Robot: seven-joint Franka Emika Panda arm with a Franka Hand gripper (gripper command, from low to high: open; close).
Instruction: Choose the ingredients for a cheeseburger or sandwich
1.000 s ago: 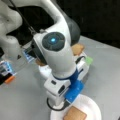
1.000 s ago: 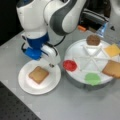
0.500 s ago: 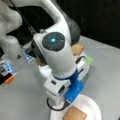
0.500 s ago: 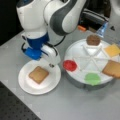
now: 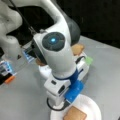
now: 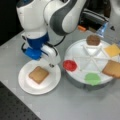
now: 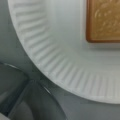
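Note:
One toast-brown bread square (image 6: 38, 74) lies flat on the white paper plate (image 6: 27, 86); it also shows at a front view's bottom (image 5: 75, 115) and at the wrist view's top right (image 7: 103, 20). My gripper (image 6: 51, 64) hangs over the plate's right rim, between the plate and the white divided tray (image 6: 75, 80), and touches no piece. In the tray lie the red disc (image 6: 69, 65), the green piece (image 6: 92, 78), a second bread square (image 6: 112, 68), the yellow-orange cheese square (image 6: 112, 50) and the dark round patty (image 6: 93, 39). The fingers do not show in the wrist view.
My arm hides most of the tray in a front view, where only its rim (image 5: 43, 71), a bread square (image 5: 77, 48) and the green piece (image 5: 88, 60) show. An orange block (image 5: 9, 79) lies at that view's left. A black perforated mat (image 6: 15, 110) borders the table.

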